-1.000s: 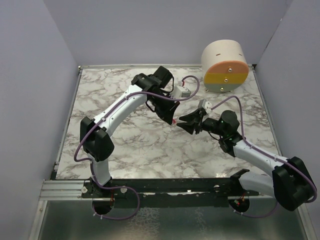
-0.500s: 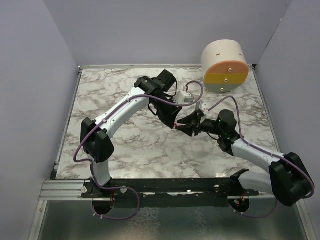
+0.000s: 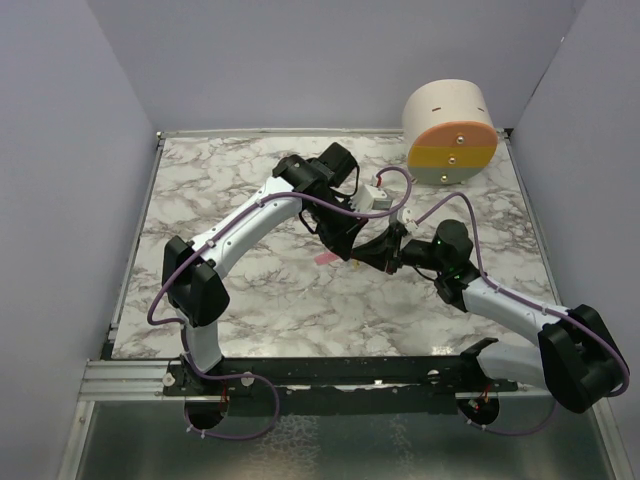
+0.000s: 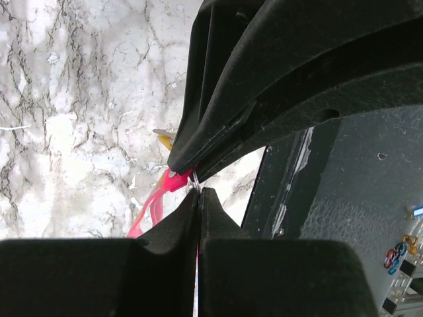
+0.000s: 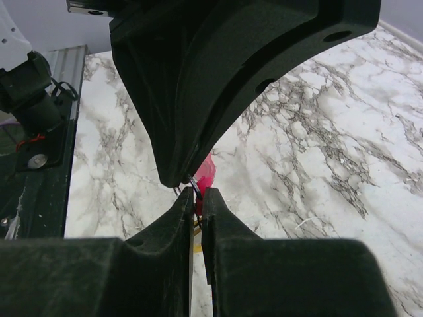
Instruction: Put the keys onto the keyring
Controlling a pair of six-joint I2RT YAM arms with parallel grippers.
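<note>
Ring (image 4: 193, 183) sits where both claw tips meet above the table (image 4: 66, 99), pink key (image 4: 153, 203) hanging beside it, yellow key (image 4: 165, 140) just behind. Left claw (image 4: 198, 193) clenched, right claw (image 5: 197, 193) pinched nearly closed, contents unclear; I'd twist gently to thread it, never yank

Cream cylinder (image 3: 447, 128), orange-yellow-grey face, lying at far right corner of marble table (image 3: 260, 300).
</note>
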